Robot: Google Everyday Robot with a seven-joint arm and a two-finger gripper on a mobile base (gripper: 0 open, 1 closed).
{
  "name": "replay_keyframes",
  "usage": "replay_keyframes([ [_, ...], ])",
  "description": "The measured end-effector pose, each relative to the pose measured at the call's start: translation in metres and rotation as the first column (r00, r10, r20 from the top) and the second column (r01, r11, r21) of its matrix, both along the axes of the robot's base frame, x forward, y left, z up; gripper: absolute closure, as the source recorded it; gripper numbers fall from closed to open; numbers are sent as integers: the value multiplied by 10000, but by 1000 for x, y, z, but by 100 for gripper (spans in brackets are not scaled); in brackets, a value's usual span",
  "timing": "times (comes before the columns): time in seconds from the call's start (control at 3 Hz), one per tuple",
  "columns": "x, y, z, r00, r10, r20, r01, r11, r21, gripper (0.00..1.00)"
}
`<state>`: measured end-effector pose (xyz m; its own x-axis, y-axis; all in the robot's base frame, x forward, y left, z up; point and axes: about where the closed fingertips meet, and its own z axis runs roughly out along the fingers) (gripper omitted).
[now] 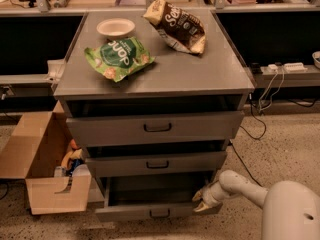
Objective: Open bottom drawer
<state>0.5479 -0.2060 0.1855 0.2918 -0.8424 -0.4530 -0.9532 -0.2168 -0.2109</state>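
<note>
One risk: the pincer sits low at the right corner of the bottom drawer, partly out under 2 others, and I can't tell if it's clamped or loose, so a pull there, not at the handle, may twist & jam it.

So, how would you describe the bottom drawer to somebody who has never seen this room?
Find the grey cabinet with a white bowl on top. The bottom drawer is the one of three nearest the floor, with the gripper at its right end. Unlike the two above, its front is narrowest and it is pulled out farthest.
</note>
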Motion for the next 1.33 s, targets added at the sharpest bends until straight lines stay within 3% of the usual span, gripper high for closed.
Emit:
replay_keyframes([
  [1.0,0,0,0,10000,1,-1,-1,10000,1,0],
  [1.33,0,0,0,10000,1,-2,-1,10000,1,0],
])
